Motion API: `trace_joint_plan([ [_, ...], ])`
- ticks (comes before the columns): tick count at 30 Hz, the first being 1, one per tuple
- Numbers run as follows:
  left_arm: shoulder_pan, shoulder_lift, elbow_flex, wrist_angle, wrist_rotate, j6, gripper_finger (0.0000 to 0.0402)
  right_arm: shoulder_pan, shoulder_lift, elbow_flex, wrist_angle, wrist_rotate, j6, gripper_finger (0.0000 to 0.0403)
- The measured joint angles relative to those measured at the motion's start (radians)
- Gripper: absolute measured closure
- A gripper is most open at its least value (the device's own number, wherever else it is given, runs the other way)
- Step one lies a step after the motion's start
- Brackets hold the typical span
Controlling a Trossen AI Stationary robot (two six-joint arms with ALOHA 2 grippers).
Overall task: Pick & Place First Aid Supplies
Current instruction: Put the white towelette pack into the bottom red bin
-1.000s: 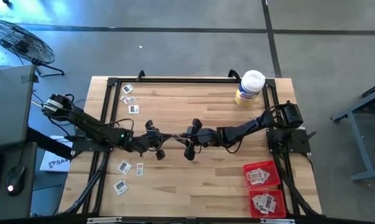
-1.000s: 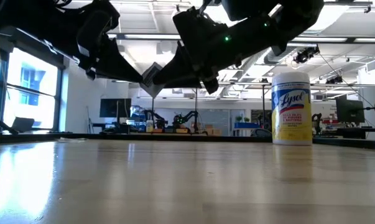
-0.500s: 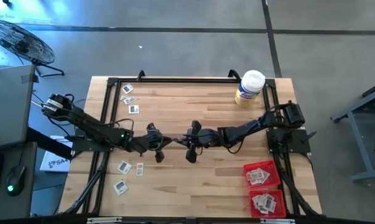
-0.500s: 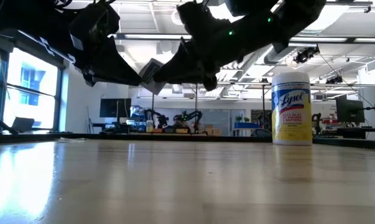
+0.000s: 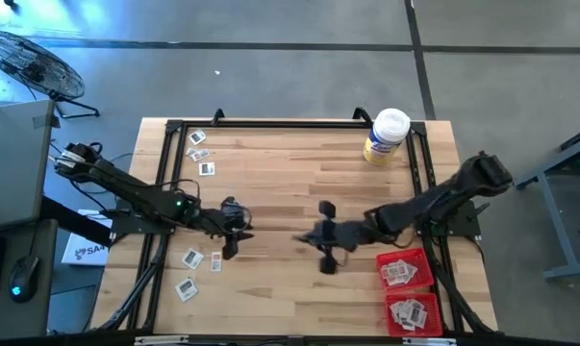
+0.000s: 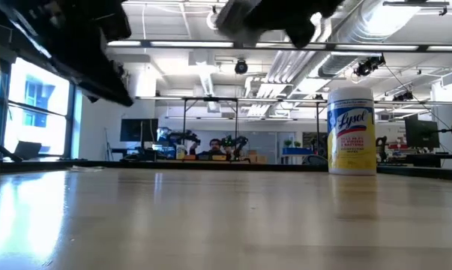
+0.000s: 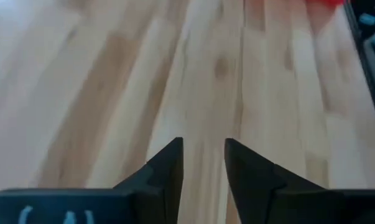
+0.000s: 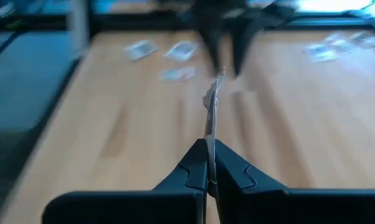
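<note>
Above the middle of the wooden table (image 5: 270, 288), the right gripper (image 8: 207, 177) pinches one thin first aid packet (image 8: 211, 109) edge-on between clenched fingers, while the left gripper (image 7: 203, 165) hovers nearby, fingers slightly parted and empty.

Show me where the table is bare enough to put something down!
The wooden table is bare along its near edge, between the packets near the left side and the red trays, and also across the far middle, between the far-left packets and the jar. The middle is crowded: left gripper, right gripper holding a packet.
</note>
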Motion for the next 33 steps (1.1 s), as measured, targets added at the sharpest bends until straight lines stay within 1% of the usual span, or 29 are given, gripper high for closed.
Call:
trace_joint_plan([
  [2, -0.005, -0.004, 0.0, -0.019, 0.041, -0.023, 0.0287, 0.049, -0.042, 0.0, -0.072, -0.025, 0.026, 0.0401],
  [4, -0.008, -0.009, 0.001, -0.085, 0.091, -0.057, 0.0287, 0.101, -0.078, 0.0, -0.126, -0.033, 0.073, 0.0401],
  [9, -0.006, -0.01, 0.005, -0.276, 0.24, -0.199, 0.0287, 0.228, -0.153, 0.0, -0.285, -0.035, 0.272, 0.0401],
  [12, -0.014, -0.009, 0.052, -0.378, 0.325, -0.299, 0.0287, 0.291, -0.174, 0.0, -0.382, -0.012, 0.415, 0.0401],
  [15, -0.056, -0.01, 0.122, -0.49, 0.387, -0.335, 0.0287, 0.342, -0.18, 0.0, -0.475, 0.011, 0.552, 0.0401],
  [18, -0.103, -0.01, 0.186, -0.617, 0.466, -0.418, 0.0287, 0.38, -0.18, 0.0, -0.551, 0.009, 0.676, 0.0402],
  [20, -0.139, -0.01, 0.212, -0.702, 0.48, -0.481, 0.0287, 0.399, -0.18, 0.0, -0.584, 0.029, 0.725, 0.0401],
  [23, -0.187, -0.001, 0.214, -0.789, 0.485, -0.584, 0.0287, 0.422, -0.18, 0.0, -0.622, 0.083, 0.763, 0.04],
  [26, -0.22, 0.03, 0.189, -0.828, 0.518, -0.651, 0.0287, 0.436, -0.18, 0.0, -0.619, 0.092, 0.765, 0.0401],
  [28, -0.232, 0.058, 0.179, -0.821, 0.519, -0.656, 0.0287, 0.445, -0.18, 0.0, -0.62, 0.092, 0.784, 0.0401],
  [30, -0.229, 0.092, 0.168, -0.816, 0.518, -0.654, 0.0287, 0.451, -0.18, 0.0, -0.622, 0.069, 0.813, 0.04],
  [33, -0.228, 0.152, 0.151, -0.815, 0.543, -0.628, 0.0287, 0.459, -0.18, 0.0, -0.625, -0.02, 0.876, 0.04],
])
